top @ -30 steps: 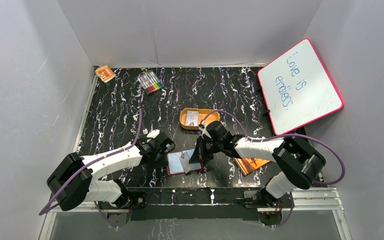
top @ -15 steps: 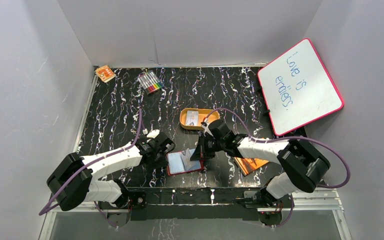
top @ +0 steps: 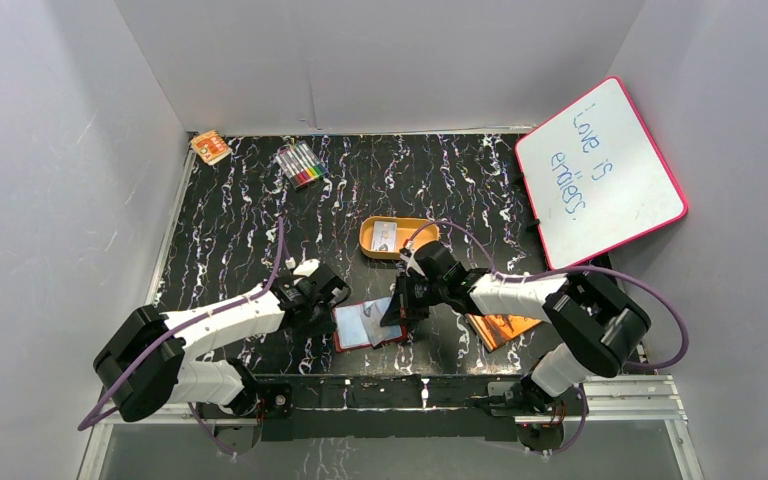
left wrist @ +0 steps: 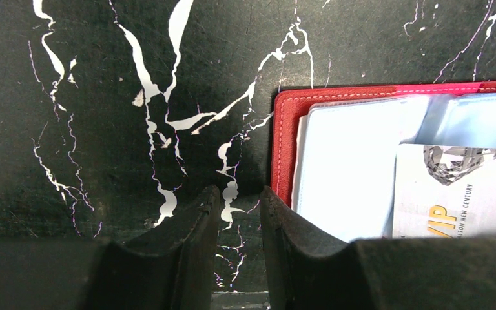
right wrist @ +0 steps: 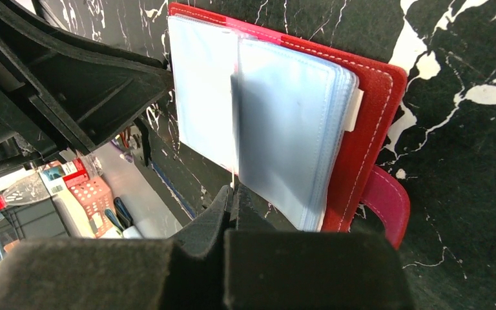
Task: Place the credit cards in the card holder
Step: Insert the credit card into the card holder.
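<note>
On marbled table, card holder, grey walls

Plain pale grey walls enclose a black table veined with white marbling, evenly lit

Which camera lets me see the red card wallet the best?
The right wrist view: the card holder fills it, open, with its pale pockets and closing tab showing. The left wrist view catches only one corner and a printed card. The top external view shows it only tiny.
</note>
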